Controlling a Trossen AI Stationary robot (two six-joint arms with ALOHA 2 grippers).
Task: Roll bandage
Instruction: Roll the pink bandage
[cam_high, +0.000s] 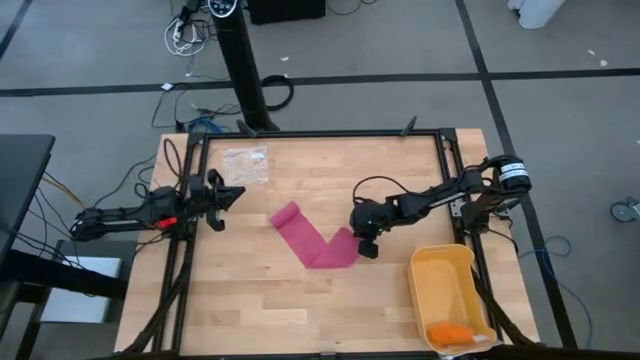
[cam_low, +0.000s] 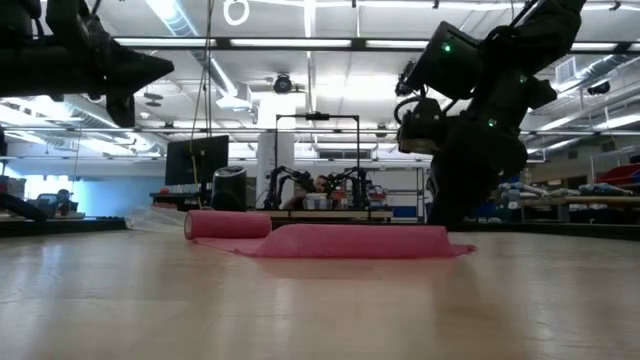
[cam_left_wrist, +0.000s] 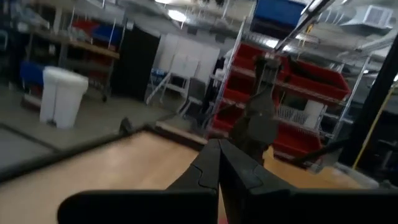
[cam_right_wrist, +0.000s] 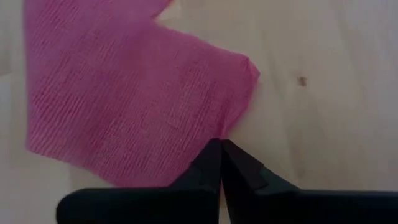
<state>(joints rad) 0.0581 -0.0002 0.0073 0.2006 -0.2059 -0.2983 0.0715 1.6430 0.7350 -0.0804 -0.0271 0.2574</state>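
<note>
The bandage (cam_high: 315, 240) lies near the middle of the table (cam_high: 330, 310), partly unrolled: a flat pink band bent into a V, with a thick roll at its ten o'clock tip. The other end, toward three o'clock, is loose and flat. So by my reading part of the strip is already rolled, and only the flat length is left to wind up. The right gripper (cam_high: 366, 243) is down at that three o'clock end, its fingers pressed together at the fabric's edge; whether they actually pinch cloth I cannot tell. The left gripper (cam_high: 222, 197) waits well apart at nine o'clock, fingers pressed together on nothing. A clear bag (cam_high: 245, 165) lies at eleven o'clock, a yellow bin (cam_high: 445, 280) at four o'clock.
</note>
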